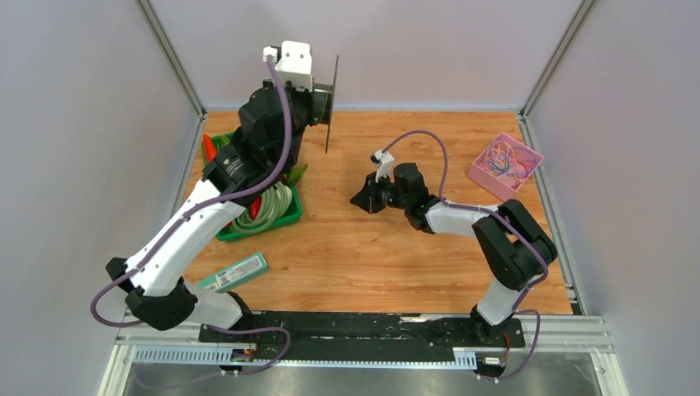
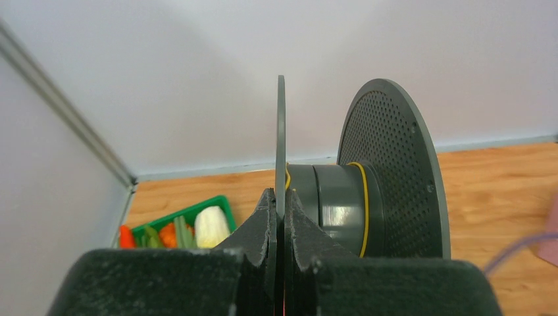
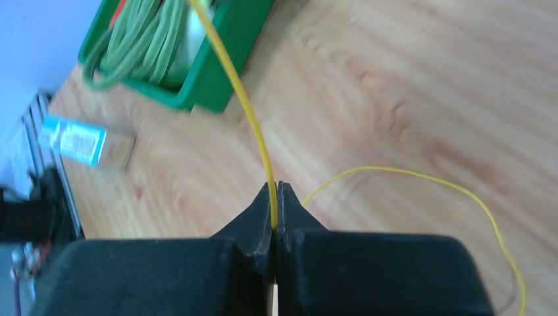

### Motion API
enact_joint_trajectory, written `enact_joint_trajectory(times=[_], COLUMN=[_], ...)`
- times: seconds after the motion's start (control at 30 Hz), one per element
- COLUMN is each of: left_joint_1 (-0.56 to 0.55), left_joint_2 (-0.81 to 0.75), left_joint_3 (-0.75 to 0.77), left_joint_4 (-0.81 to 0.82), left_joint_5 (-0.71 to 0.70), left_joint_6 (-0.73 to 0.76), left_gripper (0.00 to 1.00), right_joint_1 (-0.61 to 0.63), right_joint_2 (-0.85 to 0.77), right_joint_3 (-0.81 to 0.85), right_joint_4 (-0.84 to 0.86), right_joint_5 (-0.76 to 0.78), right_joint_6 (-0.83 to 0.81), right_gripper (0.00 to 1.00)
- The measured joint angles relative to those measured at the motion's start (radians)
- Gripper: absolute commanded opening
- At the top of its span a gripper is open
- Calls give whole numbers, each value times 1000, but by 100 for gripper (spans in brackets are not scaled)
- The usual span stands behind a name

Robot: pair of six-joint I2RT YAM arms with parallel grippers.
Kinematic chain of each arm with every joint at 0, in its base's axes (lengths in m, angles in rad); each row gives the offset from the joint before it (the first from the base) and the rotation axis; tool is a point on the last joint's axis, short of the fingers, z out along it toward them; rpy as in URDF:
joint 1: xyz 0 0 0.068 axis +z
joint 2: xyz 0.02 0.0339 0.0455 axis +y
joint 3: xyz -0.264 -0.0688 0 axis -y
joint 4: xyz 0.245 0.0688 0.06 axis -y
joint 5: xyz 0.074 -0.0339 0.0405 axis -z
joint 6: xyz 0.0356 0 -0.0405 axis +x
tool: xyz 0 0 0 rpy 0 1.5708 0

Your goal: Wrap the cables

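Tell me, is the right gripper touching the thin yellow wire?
Touching. The right wrist view shows the right gripper shut on the thin yellow wire, pinched between its fingers.

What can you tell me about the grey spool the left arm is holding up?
The spool looks like dark grey plastic: a smooth cylindrical hub between two thin round flanges, the far flange dotted with small holes. It is held up off the table, toward its far left, with its axis level. The left gripper is shut on the edge of the near flange. A turn of yellow cable circles the hub.
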Motion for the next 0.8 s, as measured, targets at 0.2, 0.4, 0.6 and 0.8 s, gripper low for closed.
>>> enact_joint_trajectory(times=[0.2, 0.4, 0.6, 0.8], left_joint_1=[8, 56, 174, 187], left_joint_2=[60, 82, 97, 113], left_joint_3=[-74, -85, -85, -93], left_joint_4=[102, 64, -39, -83], left_joint_5=[-142, -154, -110, -76], left_joint_6=[26, -112, -314, -361], left_gripper=[0, 0, 0, 0], right_joint_1=[73, 110, 143, 167], right_joint_2=[-157, -244, -307, -336], right_joint_3=[-51, 1, 21, 51], right_joint_4=[-165, -331, -476, -587], right_joint_5=[-66, -122, -175, -212], right_joint_6=[-151, -301, -433, -507], right_gripper=[0, 0, 0, 0])
